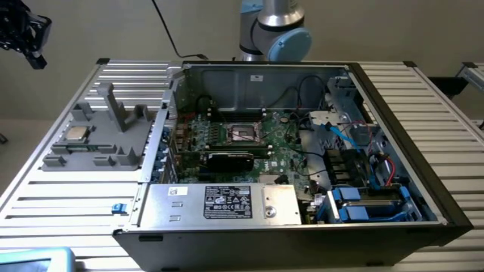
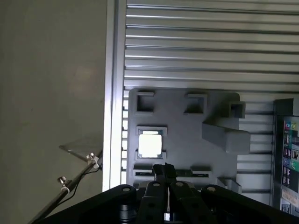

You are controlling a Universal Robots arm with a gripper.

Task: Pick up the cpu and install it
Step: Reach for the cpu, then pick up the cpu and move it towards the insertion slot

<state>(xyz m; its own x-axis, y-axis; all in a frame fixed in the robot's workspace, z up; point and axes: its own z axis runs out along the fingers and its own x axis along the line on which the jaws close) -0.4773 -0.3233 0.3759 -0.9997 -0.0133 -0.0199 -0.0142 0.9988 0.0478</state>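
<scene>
High at the exterior view's left, the tool [image 1: 33, 55] hangs pinched shut and empty; the cpu [image 1: 76, 134] lies flat in the grey tray [image 1: 113, 144], well below and slightly ahead.

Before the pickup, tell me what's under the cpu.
The cpu sits in a square pocket of the grey fixture on the slatted table. The pocket's floor beneath it is covered.
</scene>
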